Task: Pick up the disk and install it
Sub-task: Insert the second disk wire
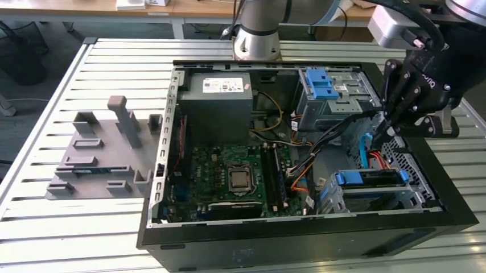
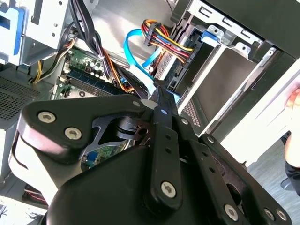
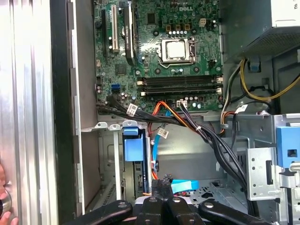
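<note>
The disk (image 1: 370, 178) sits edge-up in the drive bay at the front corner of the open computer case (image 1: 163, 170), on the exterior view's right, its blue carrier (image 3: 132, 149) showing at the end. My gripper (image 1: 385, 134) hangs just above and behind that bay, close to the case's right wall. Its fingers are shut together with nothing between them, as both wrist views show (image 2: 159, 88) (image 3: 164, 181). A light blue flat cable (image 3: 185, 186) runs right beside the fingertips.
Bundled black and coloured cables (image 3: 206, 136) cross between bay and motherboard (image 1: 235, 176). A silver drive cage with a blue latch (image 1: 326, 85) and a grey power supply (image 1: 220, 94) stand at the back. A grey fixture (image 1: 99, 153) lies left of the case. A person's hand (image 2: 294, 99) is nearby.
</note>
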Robot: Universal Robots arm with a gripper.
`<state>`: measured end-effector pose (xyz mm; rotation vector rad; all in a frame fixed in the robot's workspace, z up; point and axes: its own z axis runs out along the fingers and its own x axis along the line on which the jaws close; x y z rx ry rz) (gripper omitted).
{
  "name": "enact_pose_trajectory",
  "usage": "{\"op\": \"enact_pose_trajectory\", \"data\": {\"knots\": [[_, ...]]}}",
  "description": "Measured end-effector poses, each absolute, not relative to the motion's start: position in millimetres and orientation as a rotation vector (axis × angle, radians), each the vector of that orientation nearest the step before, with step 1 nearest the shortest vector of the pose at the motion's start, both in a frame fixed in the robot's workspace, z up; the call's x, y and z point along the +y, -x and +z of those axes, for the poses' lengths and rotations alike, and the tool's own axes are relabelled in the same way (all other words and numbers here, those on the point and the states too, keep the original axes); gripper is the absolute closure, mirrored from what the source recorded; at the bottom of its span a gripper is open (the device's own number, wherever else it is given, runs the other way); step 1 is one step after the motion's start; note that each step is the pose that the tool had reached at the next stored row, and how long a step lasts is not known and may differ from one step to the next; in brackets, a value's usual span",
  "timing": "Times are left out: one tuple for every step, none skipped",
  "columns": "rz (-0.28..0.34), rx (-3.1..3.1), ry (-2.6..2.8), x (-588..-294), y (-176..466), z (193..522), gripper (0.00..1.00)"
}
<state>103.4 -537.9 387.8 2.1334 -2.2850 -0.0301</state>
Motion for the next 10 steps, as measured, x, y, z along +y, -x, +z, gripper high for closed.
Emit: {"op": "enact_pose_trajectory", "data": {"knots": [[-0.03, -2.285, -2.133, -537.5, -103.4, 387.8, 0.89], [-0.03, -2.285, -2.133, -537.2, -103.2, 387.9, 0.89], [-0.03, -2.285, -2.133, -536.9, -103.1, 387.9, 0.89], [-0.03, -2.285, -2.133, -536.5, -103.0, 387.6, 0.89], [-0.029, -2.285, -2.133, -536.3, -103.0, 387.2, 0.89], [-0.029, -2.285, -2.133, -536.0, -102.9, 386.5, 0.89], [-0.028, -2.284, -2.133, -535.7, -102.9, 385.7, 0.89], [-0.028, -2.284, -2.133, -535.3, -102.9, 384.8, 0.89], [-0.027, -2.284, -2.133, -534.8, -102.9, 383.8, 0.89], [-0.027, -2.284, -2.133, -534.3, -102.9, 382.8, 0.89]]}}
